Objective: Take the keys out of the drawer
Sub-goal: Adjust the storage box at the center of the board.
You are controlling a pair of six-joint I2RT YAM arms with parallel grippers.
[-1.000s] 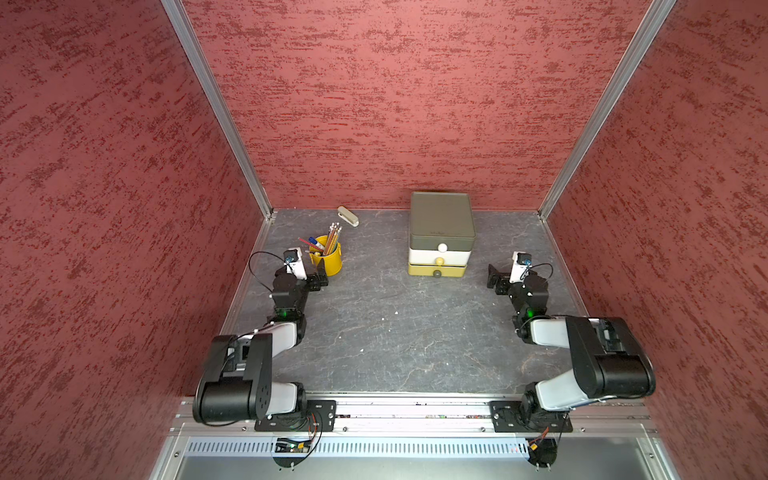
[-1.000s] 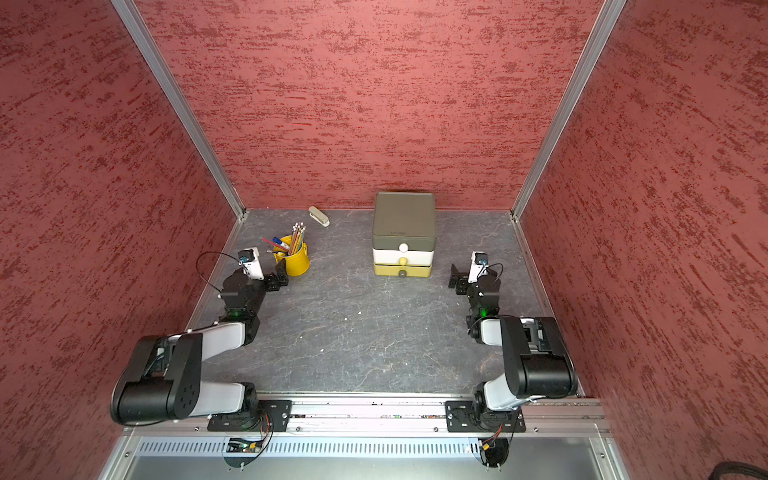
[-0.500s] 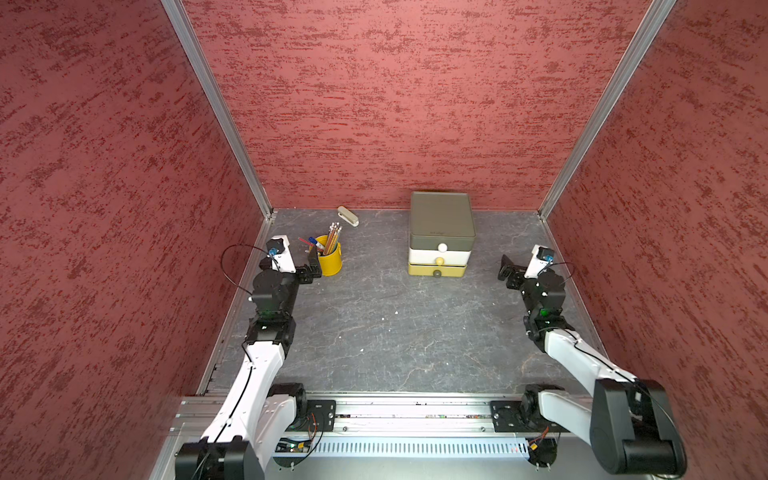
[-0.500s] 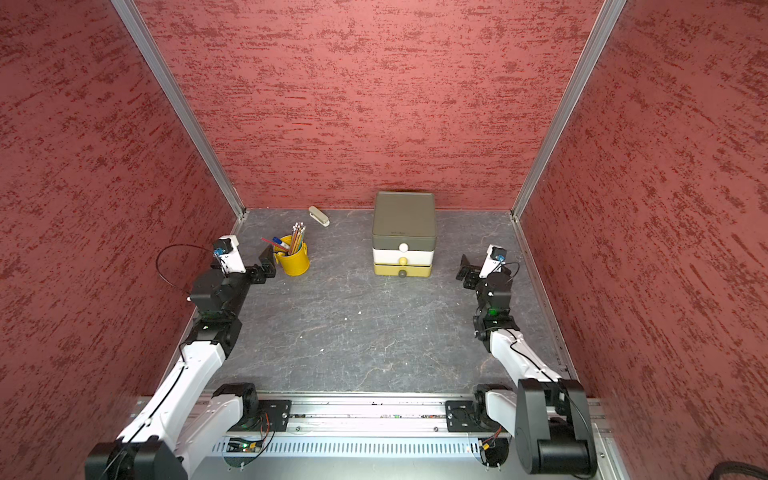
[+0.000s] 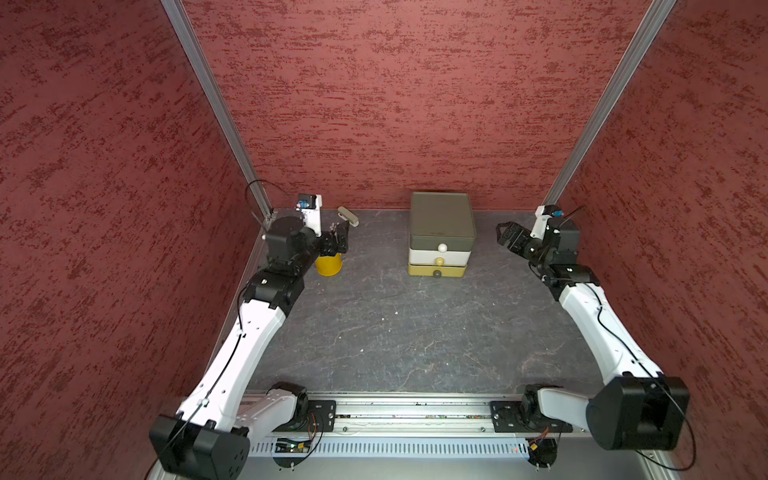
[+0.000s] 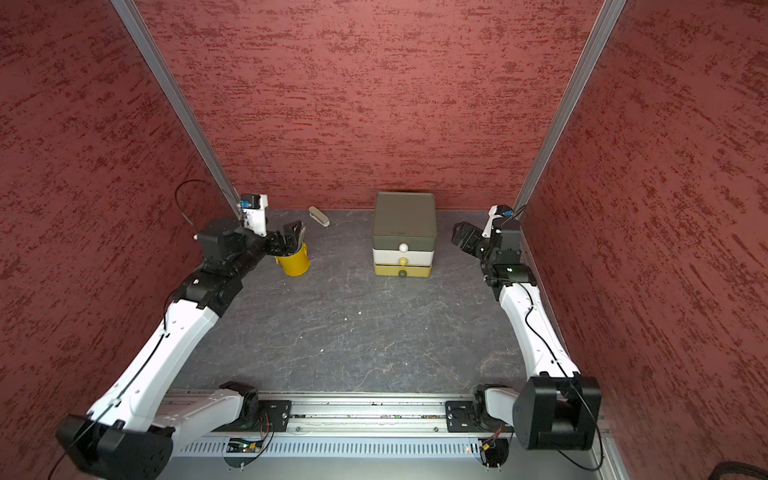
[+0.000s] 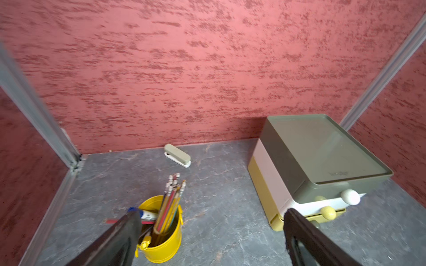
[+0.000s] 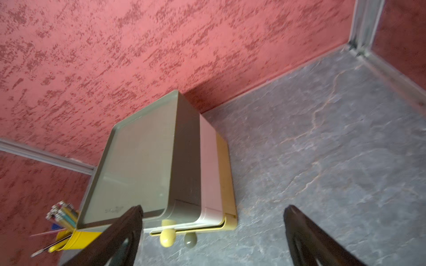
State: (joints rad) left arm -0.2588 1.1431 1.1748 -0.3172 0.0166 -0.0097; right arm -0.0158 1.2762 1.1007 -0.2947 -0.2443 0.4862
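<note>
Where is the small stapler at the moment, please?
In both top views the stapler lies by the back wall, to the robot's left of the drawer unit and just behind the yellow pencil cup, touching neither.

Left arm [image 5: 253,328] and right arm [image 5: 602,328] alike: white shells on the long links, boxy black housings at the joints, a thin black cable [image 5: 226,360] clipped along the shell. Black left end effector [image 5: 337,240] and right end effector [image 5: 506,237], each with a white camera mount [image 5: 311,212]. Bases on black screwed plates [image 5: 322,417] on a silver rail [image 5: 411,415]
</note>
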